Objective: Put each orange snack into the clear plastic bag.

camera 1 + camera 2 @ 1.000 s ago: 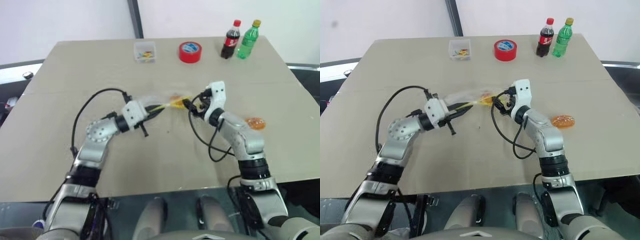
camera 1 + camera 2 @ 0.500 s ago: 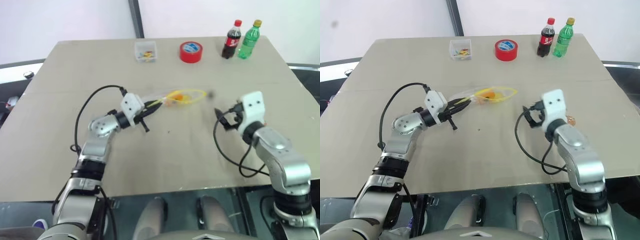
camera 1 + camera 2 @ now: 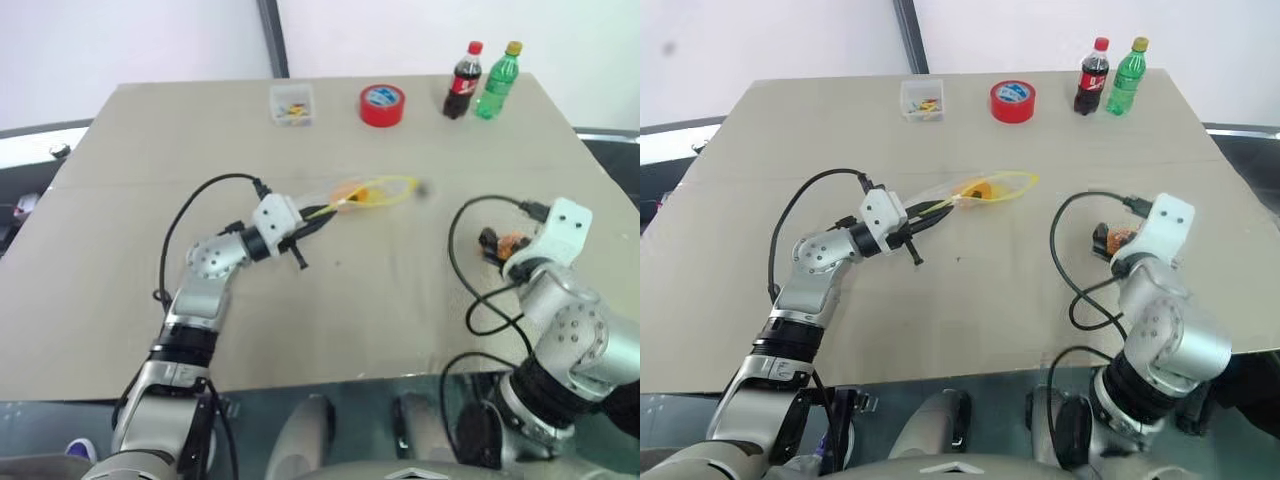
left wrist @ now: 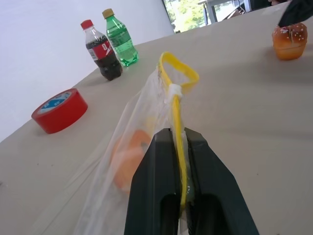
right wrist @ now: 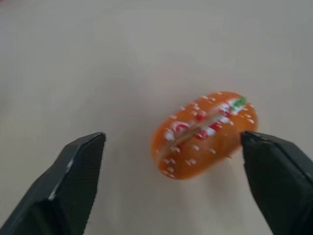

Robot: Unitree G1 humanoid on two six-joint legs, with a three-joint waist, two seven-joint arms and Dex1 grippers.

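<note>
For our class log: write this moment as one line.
left gripper: shut on bag | snack inside | right gripper: open at second snack

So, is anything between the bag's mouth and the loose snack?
No. In the left wrist view only bare table lies between the clear plastic bag, held by the left end effector, and the loose orange snack.

The left gripper [image 3: 318,222] has its fingers pinched together (pointing roughly level), the right gripper [image 5: 176,171] spread wide.
</note>
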